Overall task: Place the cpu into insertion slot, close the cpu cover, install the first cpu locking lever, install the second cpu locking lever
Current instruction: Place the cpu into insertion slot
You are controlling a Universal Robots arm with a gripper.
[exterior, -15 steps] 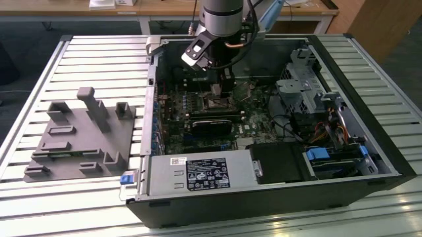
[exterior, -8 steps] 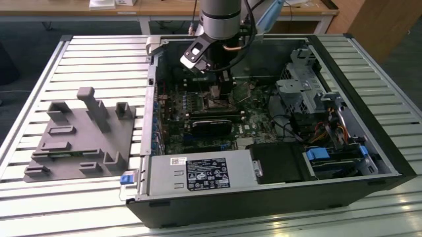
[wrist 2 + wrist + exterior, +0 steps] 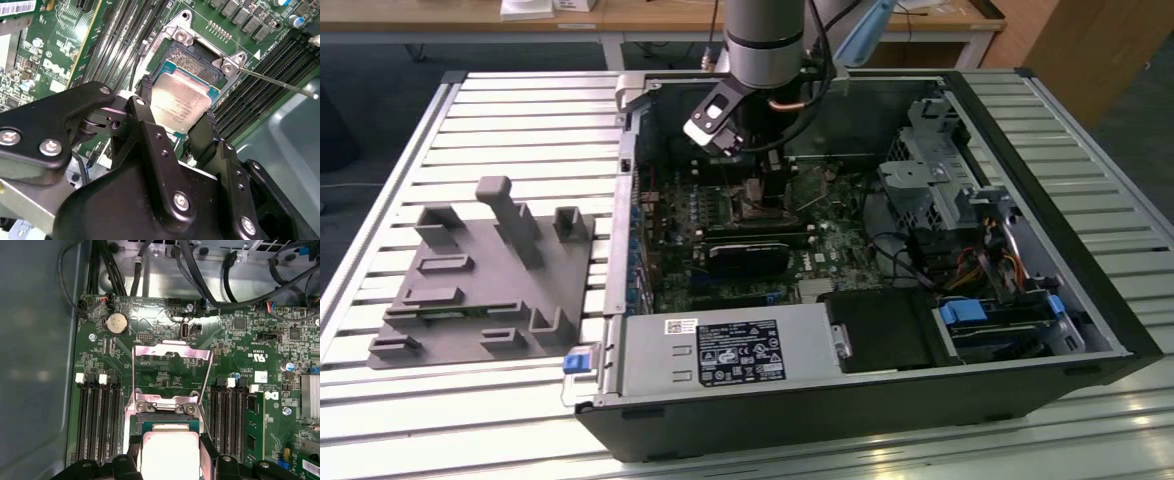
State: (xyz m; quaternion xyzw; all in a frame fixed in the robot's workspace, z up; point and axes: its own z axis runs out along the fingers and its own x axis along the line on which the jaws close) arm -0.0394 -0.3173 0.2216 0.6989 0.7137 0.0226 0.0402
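From where I stand, the claw [image 3: 178, 101] is down inside the open computer case [image 3: 1067, 290] and clamped on the chip [image 3: 183, 96], one finger pressed to each of two opposite edges, silvery top facing up. The socket [image 3: 202, 59] lies under the chip and reaches a little way past the fingertips, its dark bed open, with the far edge of the chip already over it. Whether the chip touches the socket I cannot tell. The cover [image 3: 172, 351] is swung up and stands raised above the board [image 3: 240, 347] further out from the claw, hinge side nearest the socket, so nothing blocks the way down. A thin lever [image 3: 280, 84] sticks out sideways from the socket corner, clear of the fingers (worth watching, since a finger could catch it). To do this step well, I'd say the chip must be level and squared to the socket rim on all four sides, then lowered straight, never slid across the contacts. It looks slightly short of centred, toward the claw's body. The grip should ease only once the chip sits flat. The memory slots [image 3: 97, 420] flank the claw on both sides, leaving little room.
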